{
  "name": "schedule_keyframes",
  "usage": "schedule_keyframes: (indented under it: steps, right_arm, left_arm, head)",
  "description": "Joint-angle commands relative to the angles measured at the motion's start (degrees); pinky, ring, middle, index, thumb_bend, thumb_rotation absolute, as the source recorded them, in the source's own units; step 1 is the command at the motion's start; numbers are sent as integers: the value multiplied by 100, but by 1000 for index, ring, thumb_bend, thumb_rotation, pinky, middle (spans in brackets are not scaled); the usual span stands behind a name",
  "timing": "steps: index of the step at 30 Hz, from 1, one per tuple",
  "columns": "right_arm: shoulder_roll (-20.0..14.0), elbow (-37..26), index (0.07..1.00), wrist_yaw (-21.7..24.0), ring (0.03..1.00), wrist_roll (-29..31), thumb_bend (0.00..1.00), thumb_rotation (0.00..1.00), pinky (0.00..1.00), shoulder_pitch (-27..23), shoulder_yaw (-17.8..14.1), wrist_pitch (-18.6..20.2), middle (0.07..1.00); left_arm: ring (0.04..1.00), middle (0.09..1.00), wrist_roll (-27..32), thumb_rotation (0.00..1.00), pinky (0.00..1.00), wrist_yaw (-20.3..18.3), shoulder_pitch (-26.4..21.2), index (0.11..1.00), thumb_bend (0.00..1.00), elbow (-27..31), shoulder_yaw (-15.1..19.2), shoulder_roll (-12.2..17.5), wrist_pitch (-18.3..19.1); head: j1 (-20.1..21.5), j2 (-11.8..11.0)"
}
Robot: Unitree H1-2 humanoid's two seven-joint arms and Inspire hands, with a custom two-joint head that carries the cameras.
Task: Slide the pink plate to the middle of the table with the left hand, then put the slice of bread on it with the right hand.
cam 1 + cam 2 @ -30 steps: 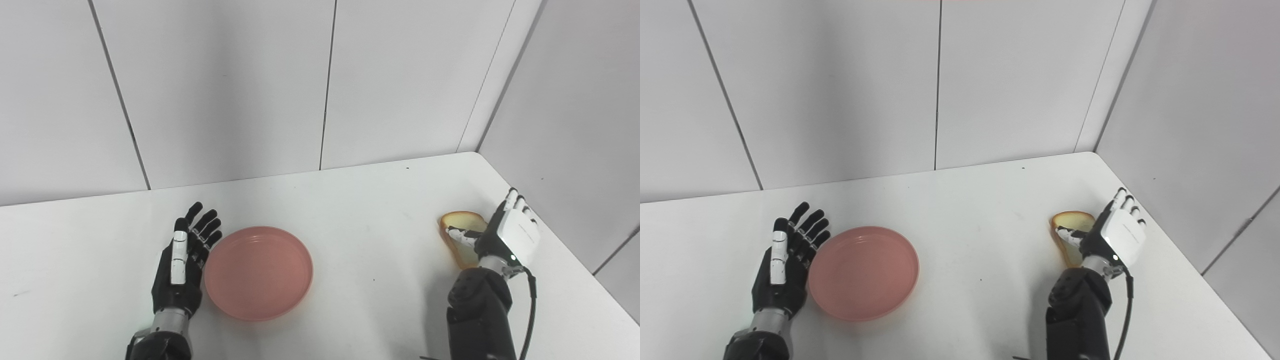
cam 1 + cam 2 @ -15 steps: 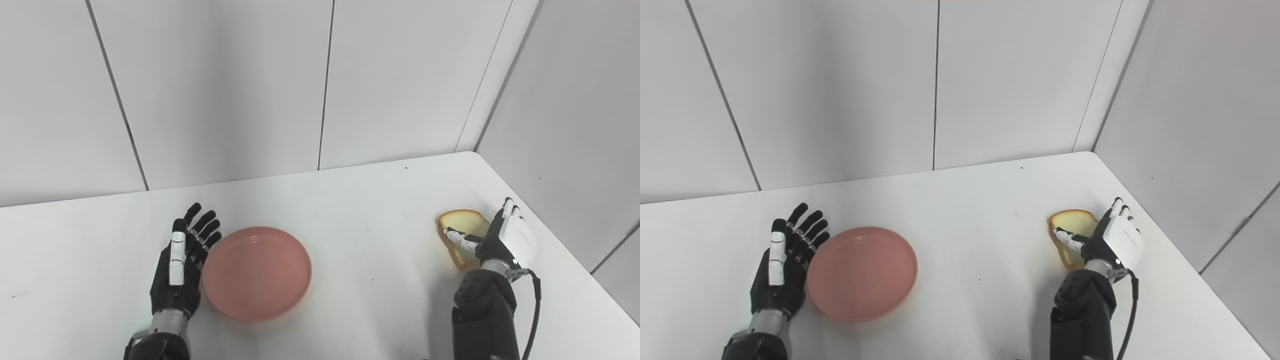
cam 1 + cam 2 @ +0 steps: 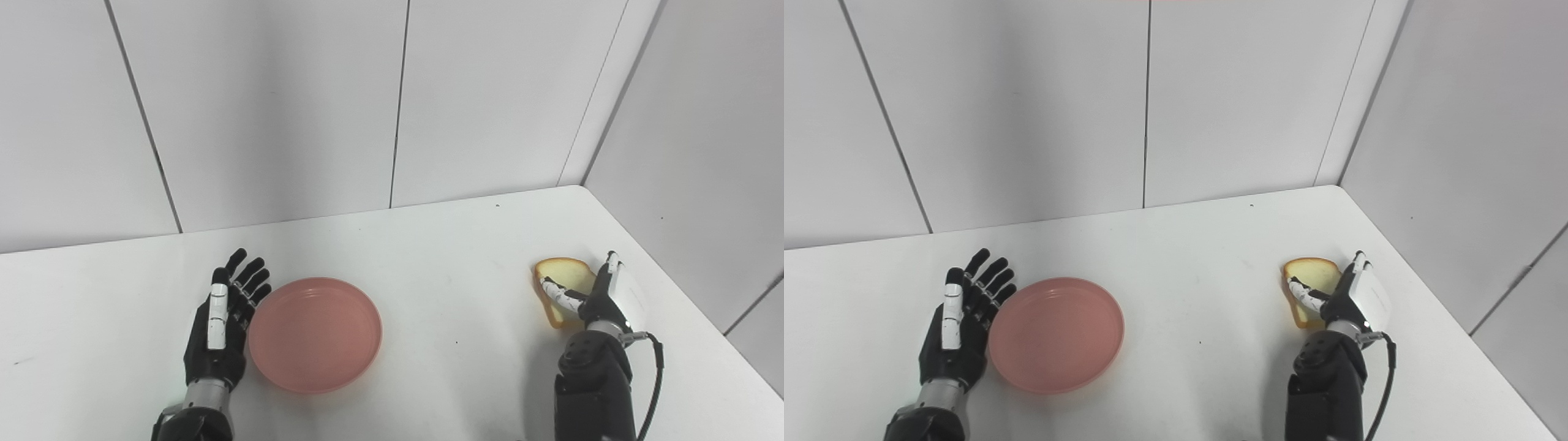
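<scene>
— Left robot hand [image 3: 219, 334]: where is it, measured from the pink plate [image 3: 315, 334]?
— Just beside the plate's left rim, fingers spread, holding nothing; contact is unclear.
— And the right robot hand [image 3: 603, 294]?
— Well right of the plate, at the slice of bread [image 3: 558, 288] on the white tabletop [image 3: 453, 257]; thumb over it, fingers behind, so whether it grips is hard to tell.

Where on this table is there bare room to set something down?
The widest bare stretch lies between the pink plate and the slice of bread, and the whole back strip along the wall is bare too. It is crowded where the left hand flanks the plate and where the right hand closes around the bread.
</scene>
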State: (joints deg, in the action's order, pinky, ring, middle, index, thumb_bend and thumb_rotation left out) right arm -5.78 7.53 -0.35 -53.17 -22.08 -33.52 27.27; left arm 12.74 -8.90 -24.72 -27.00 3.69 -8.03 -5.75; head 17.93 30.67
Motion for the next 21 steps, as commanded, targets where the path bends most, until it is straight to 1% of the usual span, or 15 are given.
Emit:
schedule_keyframes:
  steps: [1,9,13,16,18,19,21]
  right_arm:
    - [-76,-165,1000,-10,986,8,1000,349,1000,-139,30,-35,1000]
    - [-87,-199,1000,-19,966,-14,1000,338,989,-96,89,-36,1000]
    - [-114,-129,1000,-189,981,168,1000,318,1000,-102,117,-35,1000]
    - [-123,-156,1000,-284,993,236,1000,337,1000,-86,159,-35,1000]
    - [-144,-159,1000,-399,999,387,1000,350,1000,-70,188,-36,1000]
    - [-154,-155,1000,-447,1000,442,1000,371,1000,-63,203,-37,1000]
    - [-205,-153,1000,-684,1000,681,1000,402,1000,-27,299,-43,1000]
  left_arm:
    - [851,831,30,818,852,85,175,863,764,-200,11,2,301]
    - [855,832,33,817,863,65,184,870,767,-192,10,-7,289]
    - [850,827,2,819,852,93,180,862,765,-204,2,-3,277]
    - [851,829,25,817,856,69,178,863,760,-222,8,-1,268]
    - [853,829,26,815,858,65,181,863,763,-220,6,-1,270]
    - [853,828,24,815,858,65,182,862,765,-218,4,-1,272]
    - [851,827,23,815,856,67,181,862,764,-221,4,-3,270]
  head:
    - [-8,6]
    - [-15,11]
    - [-14,10]
    - [-11,14]
    - [-14,16]
    - [-14,16]
    - [-14,16]
